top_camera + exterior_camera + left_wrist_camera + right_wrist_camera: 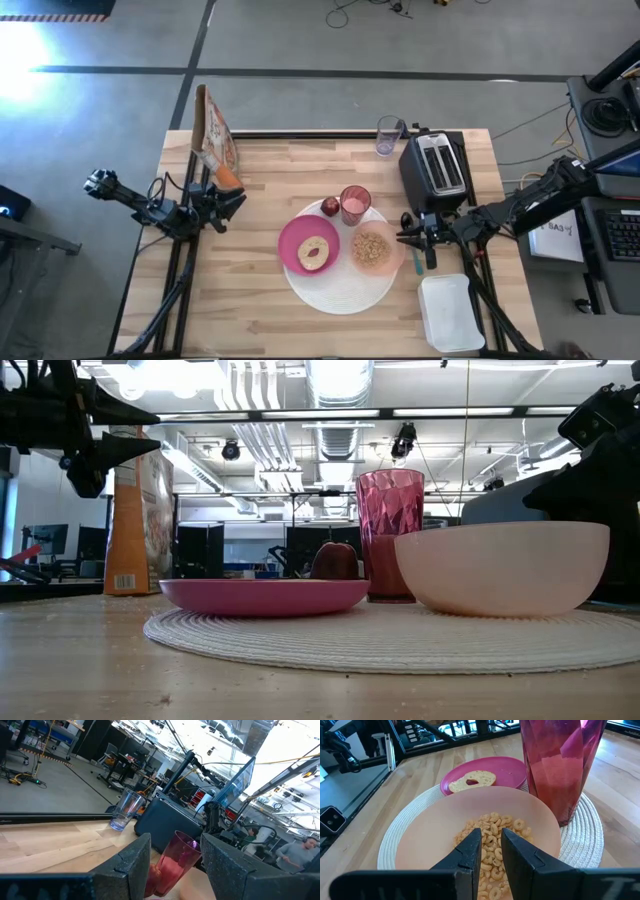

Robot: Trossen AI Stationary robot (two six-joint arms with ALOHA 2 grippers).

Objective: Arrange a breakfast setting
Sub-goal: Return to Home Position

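Wooden table [260, 300], at its centre the white mat [340, 295] with plate [296, 244], tumbler [355, 203], fruit [329, 207] and bowl [430, 830]; the bowl lies straight ahead of the right gripper [491, 836], just beside it, fingers narrowly parted, empty; backing away looks safest; left gripper [175, 842], partly open, empty, waits well off.

Little lettering anywhere is clear enough to read.

wooden table [250, 295] — white disc [340, 293] | toaster [435, 168] | tray [452, 313] | glass [388, 135] | cereal box [213, 135]
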